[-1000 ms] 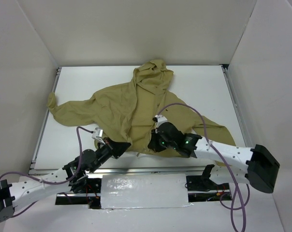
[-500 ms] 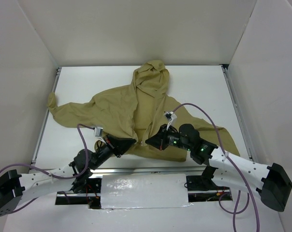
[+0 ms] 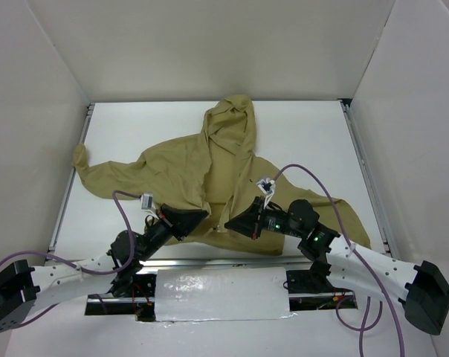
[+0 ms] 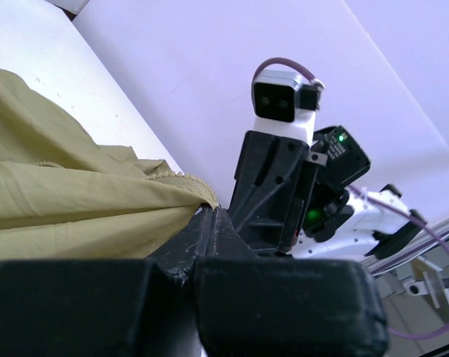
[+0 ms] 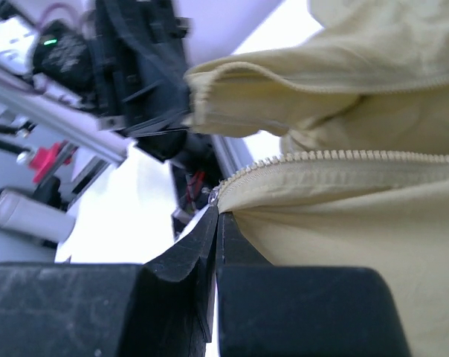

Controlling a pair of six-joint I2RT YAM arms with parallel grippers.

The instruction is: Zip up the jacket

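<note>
The olive-tan hooded jacket [image 3: 202,167] lies spread on the white table, hood at the back, front open. My left gripper [image 3: 204,214] is shut on the bottom corner of the left front panel [image 4: 98,197], by its zipper edge. My right gripper [image 3: 227,222] is shut on the bottom end of the right front panel's zipper teeth [image 5: 336,158]. The two grippers face each other a short way apart near the table's front edge. In the right wrist view the left gripper [image 5: 181,111] holds its hem corner just above my fingertips [image 5: 210,223].
The jacket's left sleeve [image 3: 98,172] reaches the table's left edge and the right sleeve [image 3: 343,208] runs toward the right. White walls enclose the table [image 3: 306,126]. A foil-covered strip [image 3: 221,294] lies between the arm bases.
Both grippers have lifted the jacket's bottom hem. The right arm swung outward to the right, its gripper now pointing left at the left gripper. The hood straightened.
</note>
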